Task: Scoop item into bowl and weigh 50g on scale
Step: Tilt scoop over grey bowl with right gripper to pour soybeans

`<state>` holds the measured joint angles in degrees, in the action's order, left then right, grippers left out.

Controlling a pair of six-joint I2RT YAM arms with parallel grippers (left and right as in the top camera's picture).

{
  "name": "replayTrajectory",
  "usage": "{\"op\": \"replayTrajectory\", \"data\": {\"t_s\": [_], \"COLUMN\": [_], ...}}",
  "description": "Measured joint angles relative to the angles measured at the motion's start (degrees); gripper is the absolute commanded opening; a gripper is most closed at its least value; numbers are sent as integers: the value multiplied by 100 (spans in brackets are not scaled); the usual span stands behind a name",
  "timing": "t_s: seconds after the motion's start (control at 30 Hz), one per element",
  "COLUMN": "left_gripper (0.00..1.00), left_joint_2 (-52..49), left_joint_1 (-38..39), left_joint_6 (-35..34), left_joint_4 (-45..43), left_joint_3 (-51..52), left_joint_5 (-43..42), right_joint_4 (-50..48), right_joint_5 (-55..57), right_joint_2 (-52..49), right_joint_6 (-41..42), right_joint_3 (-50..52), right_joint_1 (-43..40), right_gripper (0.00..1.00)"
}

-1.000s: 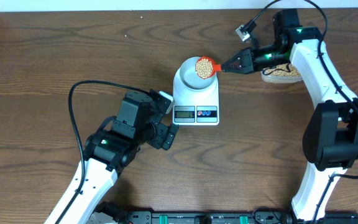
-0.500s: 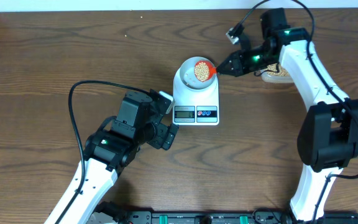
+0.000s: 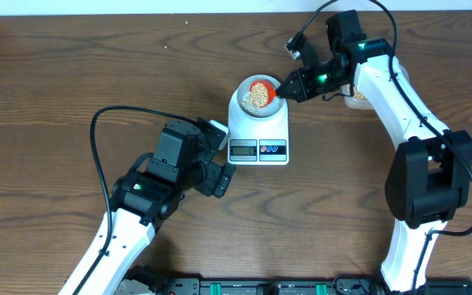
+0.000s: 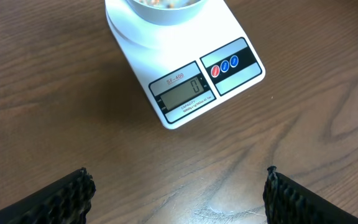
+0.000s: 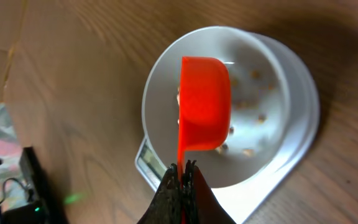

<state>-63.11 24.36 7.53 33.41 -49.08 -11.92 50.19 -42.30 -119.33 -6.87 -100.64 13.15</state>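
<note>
A white scale (image 3: 279, 129) stands mid-table with the pale bowl (image 3: 238, 102) on it. My right gripper (image 3: 289, 85) is shut on the handle of an orange scoop (image 3: 274, 85), which is tipped on its side over the bowl. Tan beans (image 3: 258, 96) lie in the scoop and bowl. The right wrist view shows the scoop (image 5: 204, 102) turned over the bowl (image 5: 157, 87), loose beans (image 5: 253, 102) on its floor, and the gripper (image 5: 183, 169) pinching the thin handle. My left gripper (image 4: 179, 177) hangs open in front of the scale (image 4: 185, 59), holding nothing.
The scale's display (image 4: 182, 94) and three round buttons (image 4: 224, 66) face my left arm. A clear tub with beans (image 3: 357, 97) sits behind the right arm, mostly hidden. A black cable (image 3: 97, 147) loops over the table at the left.
My right gripper has moved left and rolled, tipping the scoop from level to on its side over the bowl. Beans are falling in. The left arm has not moved.
</note>
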Motion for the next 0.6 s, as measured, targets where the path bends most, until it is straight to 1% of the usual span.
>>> {"op": "replayTrajectory", "data": {"t_s": [0.33, 0.6], "left_gripper": [89, 89], "left_joint_2": [0, 0], "left_joint_1": [0, 0], "left_joint_6": [0, 0], "left_joint_4": [0, 0], "left_joint_3": [0, 0], "left_joint_5": [0, -2], "right_joint_4": [120, 256], "right_joint_5": [761, 1781], "right_joint_2": [2, 140], "right_joint_6": [35, 35], "right_joint_3": [-63, -195], "right_joint_1": [282, 632], "right_gripper": [1, 1]}}
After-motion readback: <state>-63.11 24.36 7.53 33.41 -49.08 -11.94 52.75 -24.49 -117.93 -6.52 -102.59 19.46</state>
